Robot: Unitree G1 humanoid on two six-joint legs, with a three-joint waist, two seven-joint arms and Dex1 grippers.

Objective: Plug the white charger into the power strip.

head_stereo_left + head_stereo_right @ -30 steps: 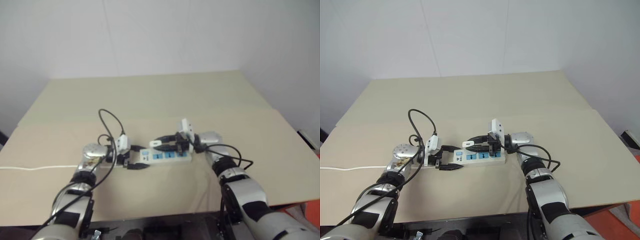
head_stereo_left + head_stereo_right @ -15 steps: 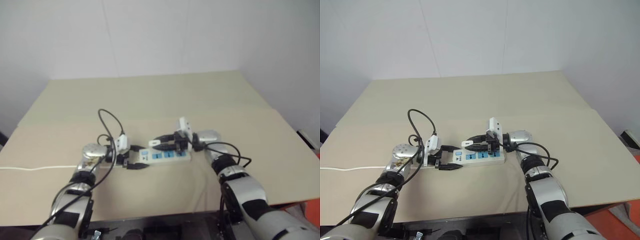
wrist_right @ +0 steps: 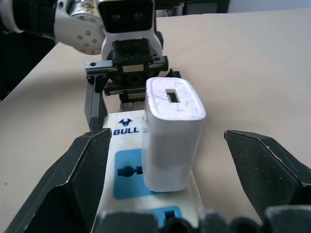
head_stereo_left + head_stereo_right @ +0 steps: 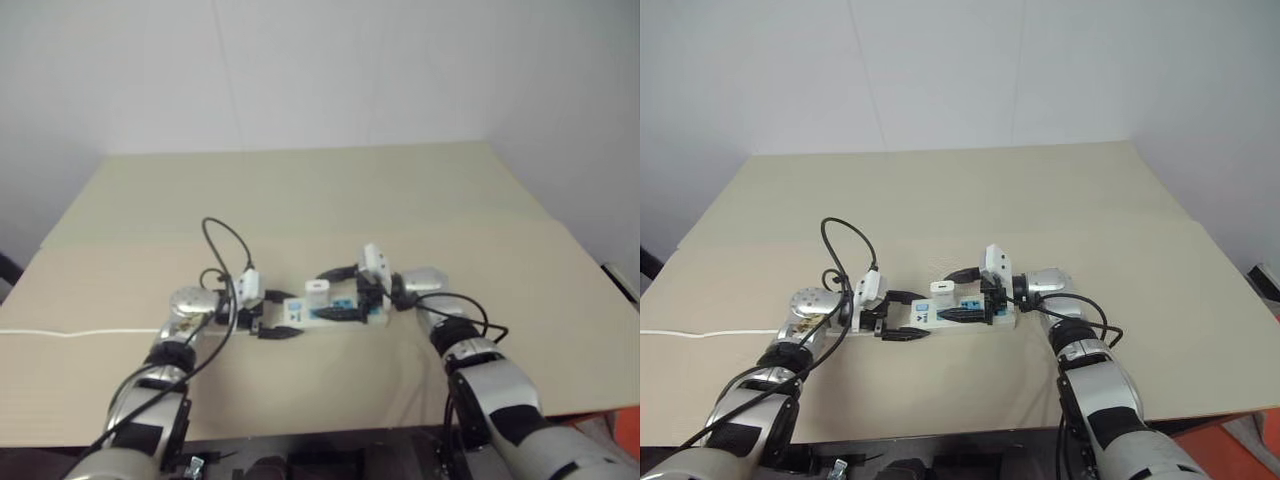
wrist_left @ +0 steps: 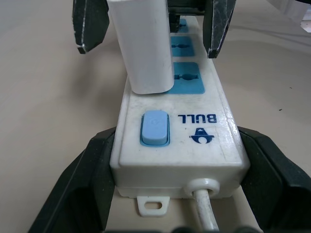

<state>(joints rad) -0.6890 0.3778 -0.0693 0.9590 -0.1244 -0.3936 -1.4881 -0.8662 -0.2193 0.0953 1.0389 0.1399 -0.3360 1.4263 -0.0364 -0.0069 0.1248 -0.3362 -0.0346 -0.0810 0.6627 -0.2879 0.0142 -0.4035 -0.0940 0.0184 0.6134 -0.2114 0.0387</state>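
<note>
The power strip point(image 4: 975, 318) lies near the front middle of the tan table. My left gripper point(image 4: 908, 316) is shut on its switch end point(image 5: 155, 128), one black finger on each long side. The white charger point(image 4: 943, 291) stands upright in the blue socket nearest the switch point(image 5: 146, 48). My right gripper point(image 3: 175, 170) is open, and its two black fingers point(image 5: 90, 24) stand apart from the charger point(image 3: 172, 126) on either side without touching it. Further blue sockets point(image 5: 187, 77) beyond the charger are bare.
The strip's thin white cord point(image 4: 700, 333) runs off to the left across the table point(image 4: 940, 200). Black cables loop above my left wrist point(image 4: 845, 240). The table's front edge point(image 4: 940, 432) is close below my arms, and a white wall stands behind.
My right gripper has opened and let go of the white charger, which now stands by itself in the strip. The left gripper has kept its hold.
</note>
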